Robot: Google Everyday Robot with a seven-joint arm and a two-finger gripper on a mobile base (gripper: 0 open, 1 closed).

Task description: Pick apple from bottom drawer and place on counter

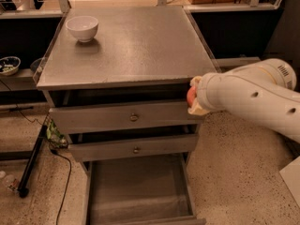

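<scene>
The apple (190, 96) shows as a red-orange sliver at the tip of my white arm, held between the cream fingers (195, 82) of my gripper (192, 96), which is shut on it. The gripper hangs at the cabinet's front right corner, just below the rim of the counter (136, 46) and in front of the top drawer front. The bottom drawer (136, 191) stands pulled out below, its grey floor bare. Most of the apple is hidden by the gripper.
A white bowl (82, 28) stands at the counter's back left. Two drawer fronts with brass knobs (134, 117) sit slightly ajar above the bottom drawer. A dark pole (33, 163) and cables lie on the floor at left; shelves with a small dish (8, 64) stand behind.
</scene>
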